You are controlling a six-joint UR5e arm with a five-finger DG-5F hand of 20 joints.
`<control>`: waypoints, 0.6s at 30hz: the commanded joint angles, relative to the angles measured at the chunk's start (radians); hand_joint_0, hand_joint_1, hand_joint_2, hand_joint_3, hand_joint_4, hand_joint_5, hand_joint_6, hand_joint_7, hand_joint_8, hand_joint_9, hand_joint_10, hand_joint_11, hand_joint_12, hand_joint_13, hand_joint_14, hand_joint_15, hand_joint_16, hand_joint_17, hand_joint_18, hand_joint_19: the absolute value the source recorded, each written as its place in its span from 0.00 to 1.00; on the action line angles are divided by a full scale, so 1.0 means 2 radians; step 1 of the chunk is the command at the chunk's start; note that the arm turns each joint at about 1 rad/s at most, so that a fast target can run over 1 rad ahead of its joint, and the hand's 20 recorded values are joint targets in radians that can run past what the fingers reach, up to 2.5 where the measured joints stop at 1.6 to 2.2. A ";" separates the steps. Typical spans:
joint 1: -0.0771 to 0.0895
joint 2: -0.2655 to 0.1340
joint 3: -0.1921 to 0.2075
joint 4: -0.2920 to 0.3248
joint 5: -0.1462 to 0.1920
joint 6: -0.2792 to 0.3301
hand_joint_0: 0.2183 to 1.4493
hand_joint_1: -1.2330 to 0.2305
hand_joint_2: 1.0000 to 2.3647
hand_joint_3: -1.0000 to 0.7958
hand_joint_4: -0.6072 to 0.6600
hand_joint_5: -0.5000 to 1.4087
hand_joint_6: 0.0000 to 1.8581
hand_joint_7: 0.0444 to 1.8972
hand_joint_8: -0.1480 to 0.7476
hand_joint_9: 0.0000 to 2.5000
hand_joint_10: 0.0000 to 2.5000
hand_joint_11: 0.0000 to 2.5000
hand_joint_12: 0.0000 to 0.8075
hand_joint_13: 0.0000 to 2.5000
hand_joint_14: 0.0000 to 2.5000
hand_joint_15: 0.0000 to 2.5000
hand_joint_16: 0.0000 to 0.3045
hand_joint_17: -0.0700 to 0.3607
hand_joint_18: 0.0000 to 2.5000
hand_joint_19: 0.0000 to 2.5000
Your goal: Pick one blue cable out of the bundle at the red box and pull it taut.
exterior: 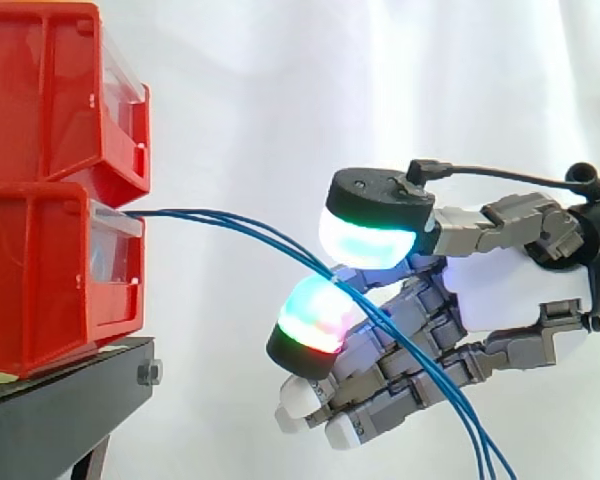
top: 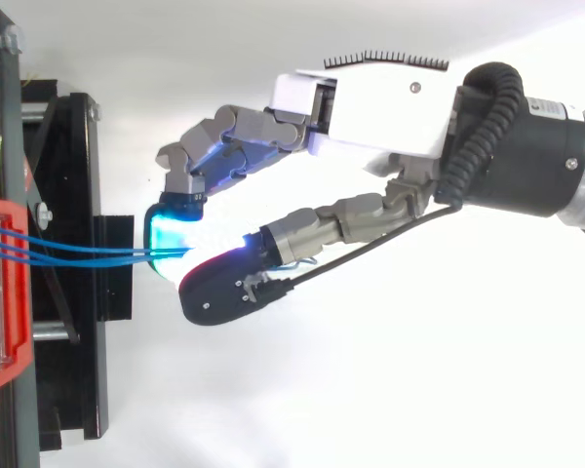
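Two red bins (exterior: 40,270) are stacked on a black stand at the left. A bundle of thin blue cables (exterior: 230,222) leaves the gap between the bins and runs right, sagging slightly. My hand (exterior: 510,290) reaches in from the right. Its thumb pad (exterior: 368,238), glowing cyan and green, sits above a curled finger pad (exterior: 315,318) glowing red and green. The cables pass between these two pads, pinched there, then drop down to the lower right (exterior: 480,440). In the top view the blue cables (top: 78,252) run from the red bin (top: 5,292) into the pinch of the hand (top: 370,107).
The black stand (exterior: 60,410) carries the bins, and its frame (top: 78,195) juts toward the hand in the top view. A white curtain hangs behind. The other fingers curl below the cables.
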 commanded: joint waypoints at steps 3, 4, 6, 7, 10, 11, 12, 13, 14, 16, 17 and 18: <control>0.000 0.000 0.000 0.000 0.000 0.000 0.31 0.36 0.01 0.45 0.57 0.18 0.47 0.48 0.55 0.27 0.00 0.12 0.43 0.14 0.00 0.04 0.17 0.43 0.14 0.06; 0.000 0.000 0.000 0.000 0.000 0.000 0.31 0.35 0.01 0.46 0.57 0.18 0.47 0.48 0.56 0.27 0.00 0.12 0.44 0.14 0.00 0.03 0.17 0.44 0.14 0.06; 0.000 0.000 0.000 0.000 0.001 0.000 0.31 0.33 0.01 0.48 0.57 0.18 0.47 0.49 0.56 0.27 0.00 0.12 0.44 0.14 0.00 0.04 0.17 0.44 0.15 0.06; -0.001 0.000 0.000 0.000 0.001 0.000 0.32 0.32 0.01 0.49 0.57 0.18 0.47 0.50 0.56 0.27 0.00 0.12 0.44 0.15 0.00 0.04 0.17 0.44 0.15 0.06; 0.000 0.000 0.000 0.000 0.001 0.000 0.33 0.30 0.01 0.51 0.52 0.18 0.48 0.51 0.57 0.27 0.00 0.13 0.44 0.15 0.00 0.04 0.17 0.44 0.16 0.06; 0.000 0.001 0.000 0.000 0.001 0.000 0.34 0.29 0.01 0.52 0.51 0.18 0.48 0.50 0.57 0.28 0.00 0.13 0.44 0.16 0.00 0.04 0.17 0.43 0.16 0.06; 0.000 0.000 0.001 0.000 0.001 0.001 0.34 0.29 0.01 0.52 0.51 0.18 0.48 0.50 0.57 0.28 0.00 0.13 0.44 0.16 0.00 0.04 0.17 0.43 0.17 0.06; 0.000 0.000 0.000 0.000 0.001 0.000 0.34 0.28 0.02 0.52 0.50 0.18 0.49 0.50 0.56 0.28 0.00 0.13 0.44 0.16 0.00 0.04 0.17 0.43 0.17 0.06; -0.001 0.000 0.000 0.000 0.001 0.000 0.34 0.28 0.02 0.53 0.49 0.17 0.49 0.50 0.56 0.28 0.00 0.13 0.44 0.16 0.00 0.04 0.17 0.43 0.18 0.05; 0.000 0.000 0.000 0.000 0.001 0.000 0.35 0.28 0.02 0.53 0.47 0.17 0.49 0.50 0.56 0.28 0.00 0.13 0.43 0.16 0.00 0.04 0.17 0.43 0.18 0.05; 0.000 0.000 0.000 0.000 0.001 0.000 0.36 0.27 0.02 0.53 0.47 0.17 0.49 0.49 0.56 0.28 0.00 0.13 0.43 0.16 0.00 0.04 0.17 0.43 0.18 0.05; 0.000 0.000 0.001 0.000 0.001 0.000 0.36 0.27 0.02 0.53 0.46 0.17 0.49 0.49 0.56 0.28 0.00 0.13 0.43 0.16 0.00 0.04 0.17 0.43 0.18 0.05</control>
